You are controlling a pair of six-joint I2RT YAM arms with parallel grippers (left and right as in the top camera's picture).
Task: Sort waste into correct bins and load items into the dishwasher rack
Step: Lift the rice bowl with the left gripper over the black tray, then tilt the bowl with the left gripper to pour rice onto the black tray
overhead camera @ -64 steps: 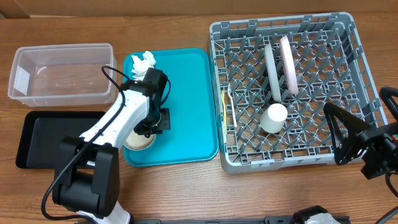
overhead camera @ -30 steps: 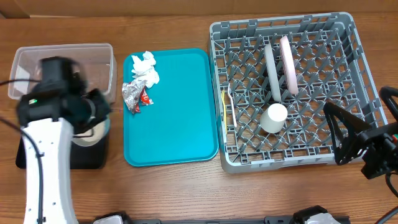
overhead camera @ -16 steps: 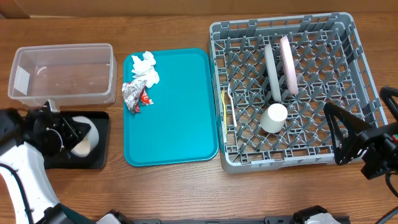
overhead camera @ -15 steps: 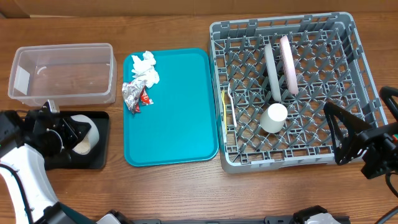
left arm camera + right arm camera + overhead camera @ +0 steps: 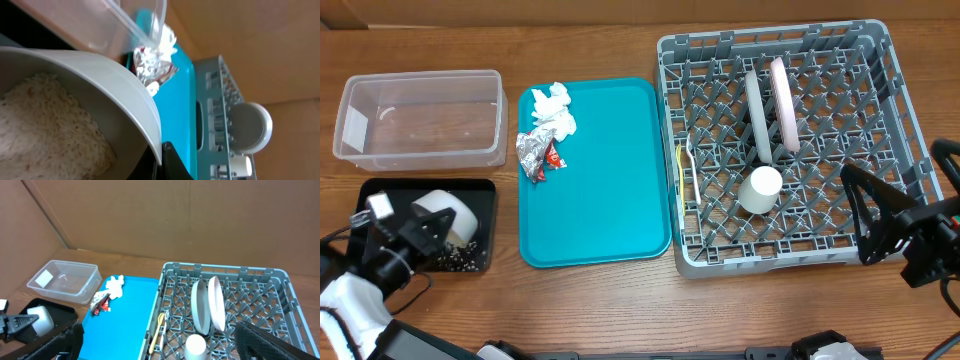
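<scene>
My left gripper is shut on the rim of the small grey bowl, which is tipped on its side over the black tray. Rice still fills the bowl, and loose grains lie in the tray. A tissue, a foil wrapper and a red packet lie on the teal tray. The rack holds two upright plates, a cup and a yellow utensil. My right gripper hangs open at the rack's near right corner.
The clear tub stands behind the black tray with nothing visible inside. A cardboard wall closes off the far side. Bare wooden tabletop runs along the near edge.
My left arm has drawn back toward the near left corner, tipping the bowl further. Rice grains now lie scattered in the black tray. The right arm has not moved.
</scene>
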